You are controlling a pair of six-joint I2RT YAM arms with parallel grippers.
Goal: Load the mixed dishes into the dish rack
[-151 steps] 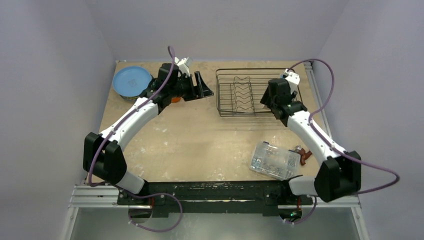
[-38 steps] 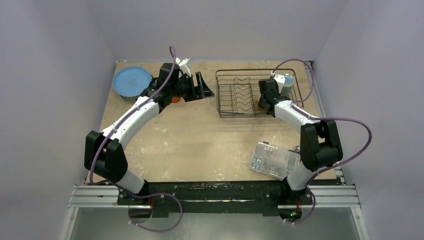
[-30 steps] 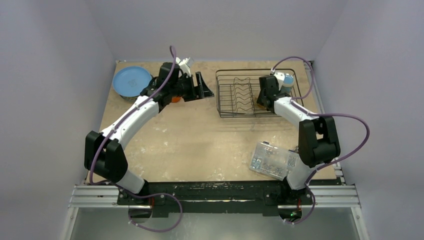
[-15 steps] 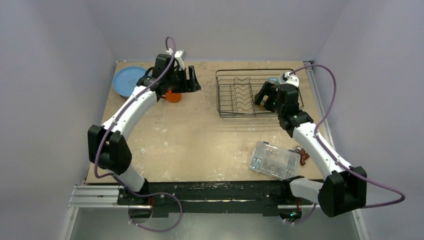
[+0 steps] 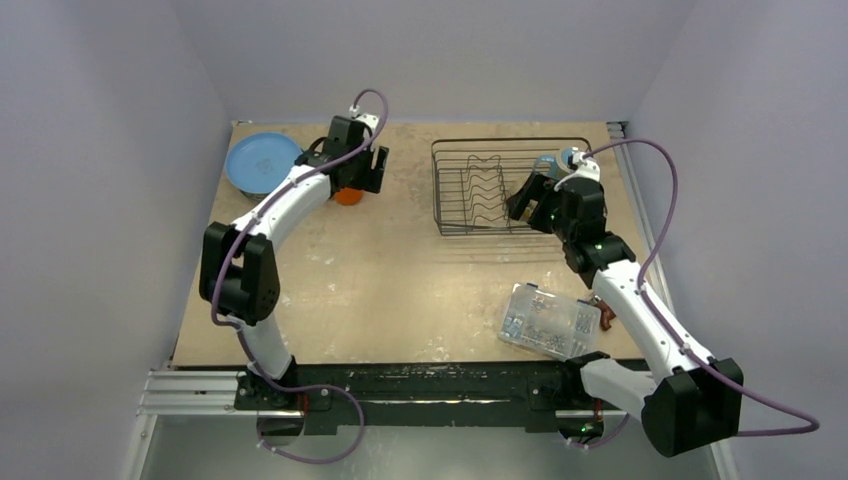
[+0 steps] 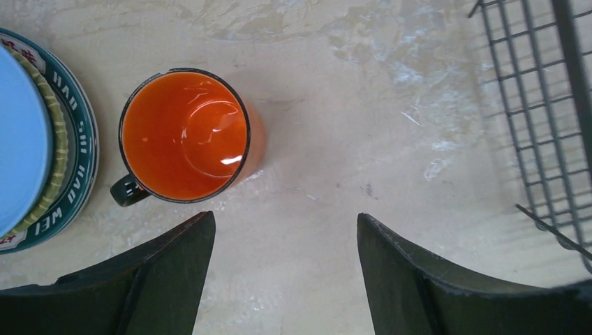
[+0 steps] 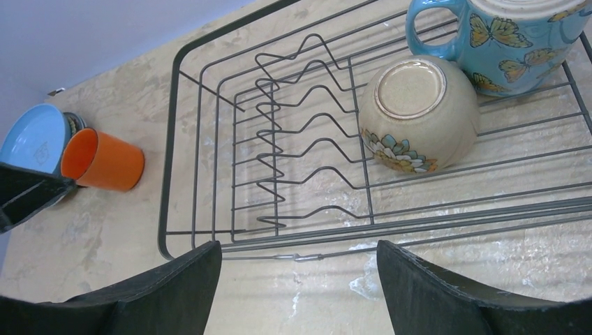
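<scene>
The orange cup stands upright on the table, just ahead of my left gripper, which hangs open and empty above bare table. Left of the cup lies the blue plate on a stack with a yellow plate and a green-rimmed plate. In the dish rack a white bowl lies upside down beside the light-blue mug. My right gripper is open and empty, above the rack, just inside its near edge. The overhead view shows the cup, the rack and both grippers.
A clear plastic box of small parts lies at the front right, with a small reddish-brown object beside it. Purple walls close in the table on three sides. The rack's wavy plate dividers hold nothing.
My right gripper has opened and left the bowl in the rack. My left arm has swung round so its open gripper points down by the orange cup.
</scene>
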